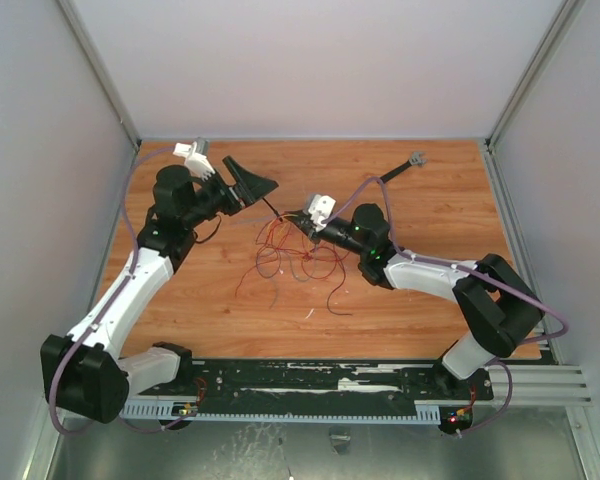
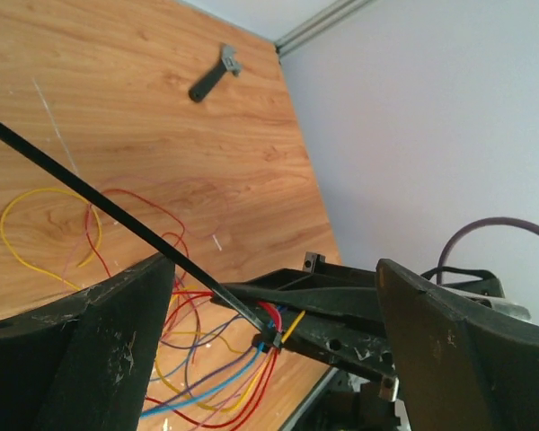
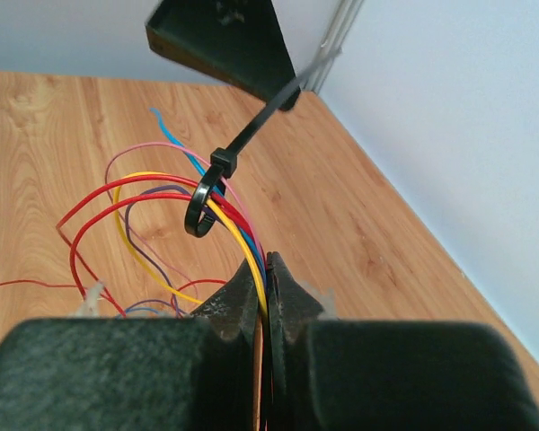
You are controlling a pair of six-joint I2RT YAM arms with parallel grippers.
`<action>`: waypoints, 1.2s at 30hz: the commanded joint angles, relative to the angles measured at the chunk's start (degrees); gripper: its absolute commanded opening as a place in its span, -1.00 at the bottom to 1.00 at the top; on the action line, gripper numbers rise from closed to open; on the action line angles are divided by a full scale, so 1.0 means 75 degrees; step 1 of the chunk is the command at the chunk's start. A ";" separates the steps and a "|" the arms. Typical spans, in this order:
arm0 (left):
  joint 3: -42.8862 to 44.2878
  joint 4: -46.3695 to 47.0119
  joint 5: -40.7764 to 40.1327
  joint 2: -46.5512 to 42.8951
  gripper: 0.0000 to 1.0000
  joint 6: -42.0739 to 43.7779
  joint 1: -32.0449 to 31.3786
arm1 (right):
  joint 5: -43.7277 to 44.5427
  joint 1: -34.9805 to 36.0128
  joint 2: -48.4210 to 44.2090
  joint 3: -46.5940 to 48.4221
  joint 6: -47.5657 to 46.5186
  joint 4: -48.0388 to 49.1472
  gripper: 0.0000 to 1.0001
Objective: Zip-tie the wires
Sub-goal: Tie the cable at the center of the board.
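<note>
Surface [image 1: 430,200]: wood.
Wires [image 3: 250,235]: look soft; my right gripper [image 3: 266,269] is clamped on them.
Zip tie [image 3: 223,163]: seems stiff; I would take its tail; left gripper [image 2: 271,269] stands apart.

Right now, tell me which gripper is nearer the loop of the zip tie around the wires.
Right. The right gripper is shut on the wires just below the loop of the zip tie; the left gripper stands open farther out, around the tie's tail.

Bright, even light — soft foreground blur
</note>
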 commanded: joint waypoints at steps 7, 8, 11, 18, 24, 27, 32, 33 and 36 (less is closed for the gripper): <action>0.0399 0.0615 0.0576 0.0612 0.97 -0.0140 -0.0410 | -0.0415 -0.0072 -0.0052 0.0082 0.0536 0.0460 -1.00; 0.0483 0.0621 0.0539 0.0649 0.97 -0.0154 -0.0472 | -0.0417 -0.0068 -0.0022 0.0114 0.0558 0.0446 -1.00; 0.0753 0.0610 0.0445 0.0792 0.97 -0.0179 -0.0743 | -0.0377 -0.0066 0.0061 0.0136 0.0624 0.0495 -1.00; 0.1927 -0.0327 -0.0330 0.1476 0.97 0.0472 -0.1532 | -0.0233 -0.0072 0.0351 -0.0081 0.1258 0.1375 -1.00; 0.2230 -0.1009 -0.0891 0.1787 0.97 0.0864 -0.1705 | 0.0194 -0.0064 0.0417 -0.0427 0.1846 0.2395 -1.00; 0.2623 -0.1632 -0.1304 0.1916 0.97 0.1249 -0.1719 | 0.0336 -0.0070 0.0394 -0.0581 0.1944 0.2661 -1.00; 0.3572 -0.2889 -0.2204 0.1970 0.97 0.2095 -0.1720 | 0.0352 -0.0076 0.0413 -0.0811 0.2022 0.2931 -1.00; 0.3682 -0.2983 -0.2221 0.1945 0.97 0.2178 -0.1720 | 0.0346 -0.0095 0.0436 -0.0847 0.2059 0.3017 -1.00; 0.4029 -0.3231 -0.2165 0.1891 0.97 0.2345 -0.1710 | 0.0370 -0.0098 0.0491 -0.0908 0.2132 0.3133 -1.00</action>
